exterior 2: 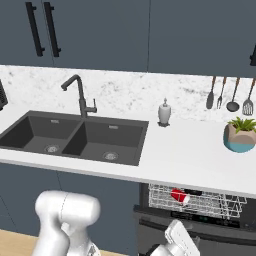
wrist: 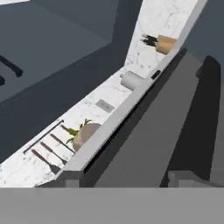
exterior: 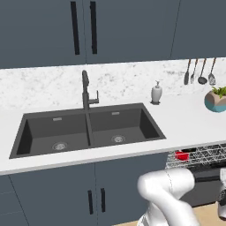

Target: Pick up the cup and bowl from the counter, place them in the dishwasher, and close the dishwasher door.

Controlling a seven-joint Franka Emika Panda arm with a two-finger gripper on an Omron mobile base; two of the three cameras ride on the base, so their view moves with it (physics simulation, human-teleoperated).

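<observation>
The red cup [exterior: 182,155] [exterior 2: 179,195] lies on its side in the silvery wire rack [exterior 2: 200,201] of the dishwasher, under the white counter [exterior 2: 190,157] to the right of the sink. The black bowl is hidden. The slate-grey dishwasher door [exterior 2: 210,231] [wrist: 157,135] stands partly raised, its top leaning out from the rack. Its black bar handle [wrist: 205,113] runs along the right of the hand view. My gripper [wrist: 127,178] is low, close against the door panel, open with nothing between its fingertips. My white wrist [exterior 2: 177,240] shows in front of the door.
A dark double sink [exterior: 88,128] with a faucet [exterior: 86,92] takes up the counter's left. A white soap dispenser [exterior: 156,93] stands just right of the sink. At the far right are a teal plant pot [exterior: 217,100] and hanging utensils [exterior: 201,73]. Cabinet doors [exterior: 95,194] adjoin the dishwasher.
</observation>
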